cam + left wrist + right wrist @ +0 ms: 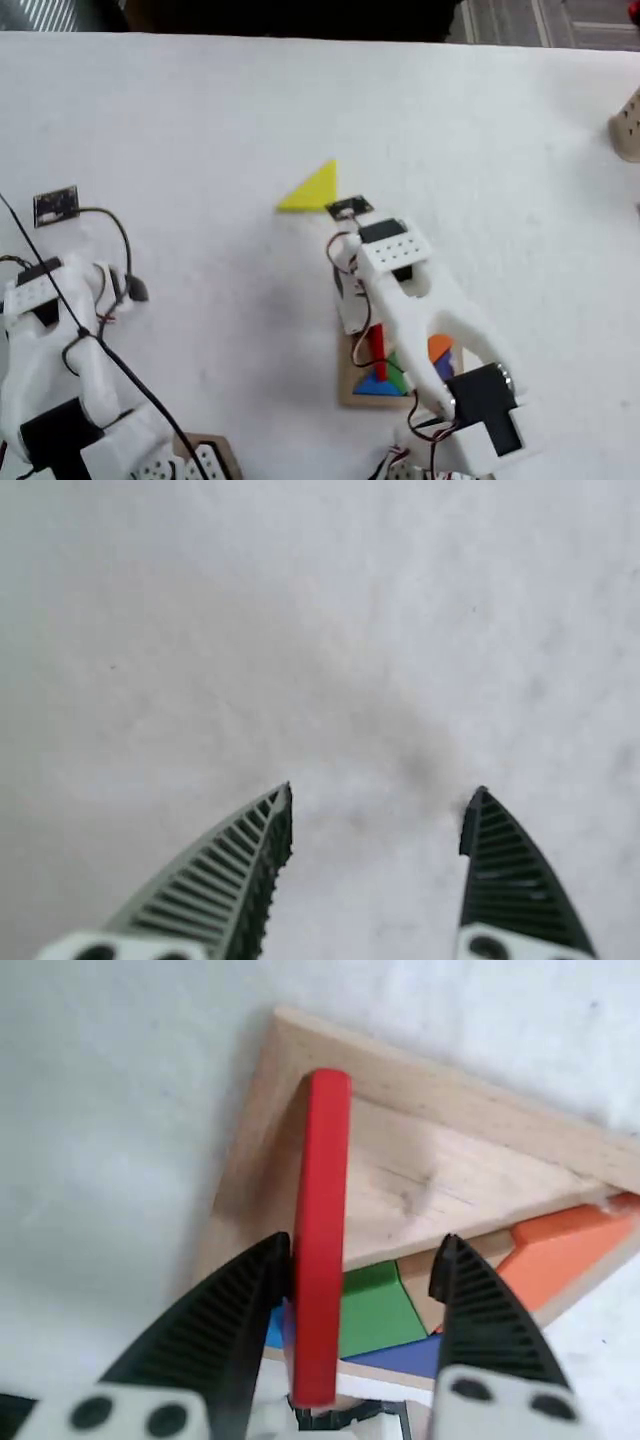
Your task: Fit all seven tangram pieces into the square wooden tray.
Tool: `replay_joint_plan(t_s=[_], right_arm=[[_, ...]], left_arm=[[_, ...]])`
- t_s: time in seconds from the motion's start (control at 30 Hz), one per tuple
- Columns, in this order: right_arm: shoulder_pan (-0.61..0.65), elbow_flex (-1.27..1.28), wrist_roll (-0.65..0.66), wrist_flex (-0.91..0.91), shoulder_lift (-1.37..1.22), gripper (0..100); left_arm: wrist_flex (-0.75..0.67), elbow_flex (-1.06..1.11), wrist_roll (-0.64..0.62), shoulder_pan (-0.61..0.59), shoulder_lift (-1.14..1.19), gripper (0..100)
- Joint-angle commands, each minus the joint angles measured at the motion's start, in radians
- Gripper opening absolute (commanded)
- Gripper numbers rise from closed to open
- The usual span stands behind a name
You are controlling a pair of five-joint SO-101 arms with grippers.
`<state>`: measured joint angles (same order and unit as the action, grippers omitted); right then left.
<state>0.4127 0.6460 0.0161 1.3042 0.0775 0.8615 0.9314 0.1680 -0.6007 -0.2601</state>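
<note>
Tbl (200,100) white, w/ yellow triangle (312,188)

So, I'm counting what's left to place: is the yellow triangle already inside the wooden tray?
No, the yellow triangle lies on the table, well apart from the wooden tray.

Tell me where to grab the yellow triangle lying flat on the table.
Probably from straight above: the yellow triangle lies flat on the table, so only its thin edges can be pinched. Pinch across its middle, slanted edge against the opposite side.
</note>
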Motion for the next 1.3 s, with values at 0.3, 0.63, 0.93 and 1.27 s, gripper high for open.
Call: replay_joint_plan(t_s=[0.3,0.63,0.93,1.27], right_arm=[[0.007,-0.321,0.031,0.305,0.056,22.6],[0.030,-0.465,0.180,0.406,0.102,1.8],[0.124,-0.232,0.232,0.367,0.309,1.7],[0.058,0.018,0.232,0.107,0.323,1.8]], left_arm=[[-0.002,-0.003,0.014,-0.004,-0.041,27],[-0.003,-0.002,0.014,-0.004,-0.041,27],[-0.005,-0.002,0.014,-0.004,-0.041,27],[-0.005,-0.002,0.014,-0.004,-0.041,27]])
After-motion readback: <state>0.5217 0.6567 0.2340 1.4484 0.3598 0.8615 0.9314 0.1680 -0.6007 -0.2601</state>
